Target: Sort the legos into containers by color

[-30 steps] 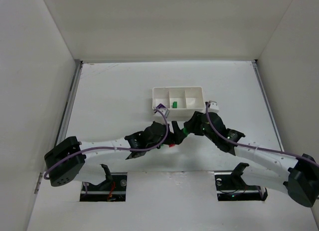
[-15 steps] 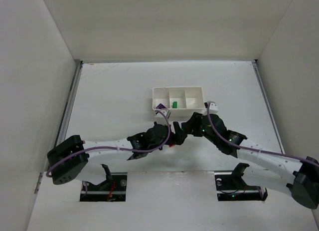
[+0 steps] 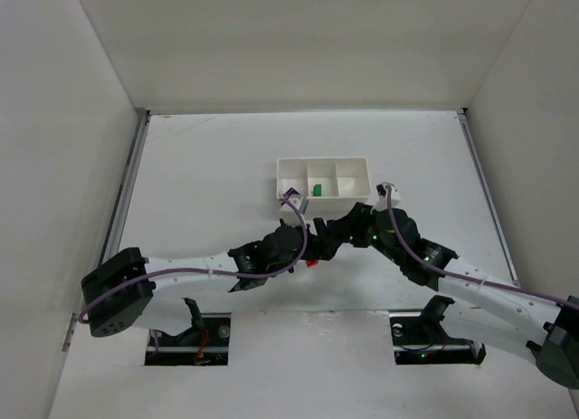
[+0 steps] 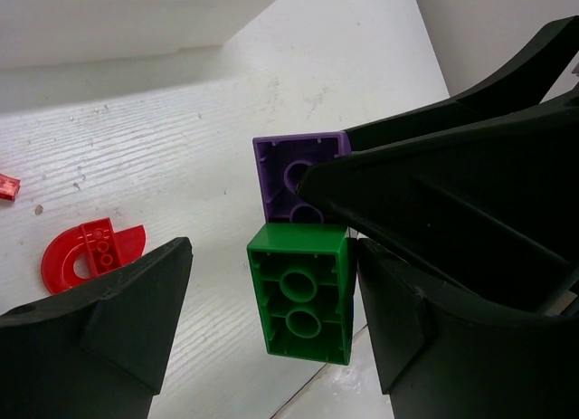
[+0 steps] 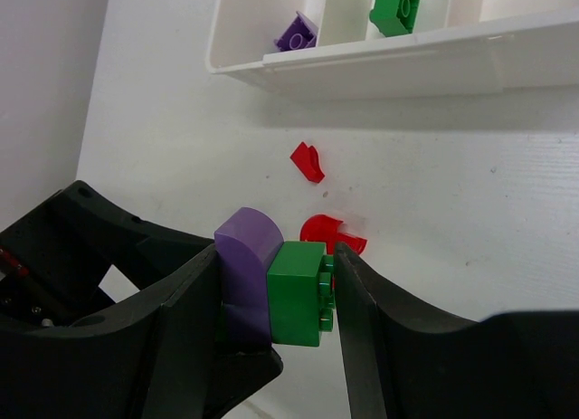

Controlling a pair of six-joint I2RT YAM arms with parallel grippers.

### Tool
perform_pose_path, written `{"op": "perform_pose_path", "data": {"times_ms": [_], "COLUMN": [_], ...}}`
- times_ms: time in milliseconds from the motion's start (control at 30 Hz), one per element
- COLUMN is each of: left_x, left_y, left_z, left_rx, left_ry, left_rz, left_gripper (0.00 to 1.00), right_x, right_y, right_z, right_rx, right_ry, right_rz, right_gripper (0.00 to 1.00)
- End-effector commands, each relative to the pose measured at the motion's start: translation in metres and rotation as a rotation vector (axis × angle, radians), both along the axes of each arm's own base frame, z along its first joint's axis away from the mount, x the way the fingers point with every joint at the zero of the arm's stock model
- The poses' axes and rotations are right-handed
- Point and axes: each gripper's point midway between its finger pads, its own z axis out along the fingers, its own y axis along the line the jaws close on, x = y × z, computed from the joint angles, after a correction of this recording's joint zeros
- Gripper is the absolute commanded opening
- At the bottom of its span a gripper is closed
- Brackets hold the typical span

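Note:
Above the table, my right gripper is shut on two legos stuck together: a purple curved brick and a green brick. In the left wrist view the same green brick hangs between the fingers of my left gripper. Those fingers are open: the right one lies against the brick and the left one stands apart. The purple brick sits above the green one. In the overhead view both grippers meet just in front of the white tray. A purple lego lies in the tray's left compartment and a green lego in its middle one.
A red half-round piece and a small red piece lie on the table in front of the tray. White walls enclose the table on three sides.
Both grippers have moved up slightly. The right gripper's hold on the joined bricks is unchanged.

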Motion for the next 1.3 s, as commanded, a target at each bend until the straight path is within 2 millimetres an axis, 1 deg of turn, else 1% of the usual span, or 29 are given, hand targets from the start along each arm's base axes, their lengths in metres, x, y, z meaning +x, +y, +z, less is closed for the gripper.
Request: {"op": "perform_pose_path", "data": {"times_ms": [0, 300, 467, 600, 733, 833, 933, 1033, 1267], "left_x": [0.007, 0.008, 0.008, 0.009, 0.009, 0.009, 0.011, 0.011, 0.007], "left_y": [0.001, 0.003, 0.01, 0.014, 0.013, 0.012, 0.014, 0.014, 0.005], "left_z": [0.028, 0.034, 0.041, 0.042, 0.042, 0.044, 0.049, 0.052, 0.051], "left_rx": [-0.046, -0.052, -0.065, -0.073, -0.07, -0.078, -0.098, -0.115, -0.143], "left_ry": [-0.066, -0.087, -0.099, -0.1, -0.103, -0.107, -0.124, -0.126, -0.112], "left_rz": [0.041, 0.041, 0.046, 0.058, 0.055, 0.056, 0.079, 0.087, 0.078], "left_gripper": [0.7, 0.7, 0.72, 0.72, 0.72, 0.67, 0.65, 0.58, 0.35], "right_x": [-0.003, -0.002, -0.002, 0.001, 0.002, 0.003, 0.003, 0.003, 0.007], "right_y": [0.012, 0.016, 0.019, 0.024, 0.028, 0.029, 0.028, 0.027, 0.026], "right_z": [0.029, 0.035, 0.039, 0.042, 0.043, 0.043, 0.039, 0.037, 0.027], "right_rx": [0.103, 0.107, 0.117, 0.138, 0.148, 0.148, 0.143, 0.139, 0.12], "right_ry": [-0.056, -0.061, -0.067, -0.065, -0.062, -0.06, -0.055, -0.05, -0.038], "right_rz": [0.038, 0.047, 0.064, 0.077, 0.085, 0.085, 0.08, 0.073, 0.056], "right_gripper": [0.5, 0.5, 0.5, 0.5, 0.49, 0.49, 0.49, 0.49, 0.5]}}
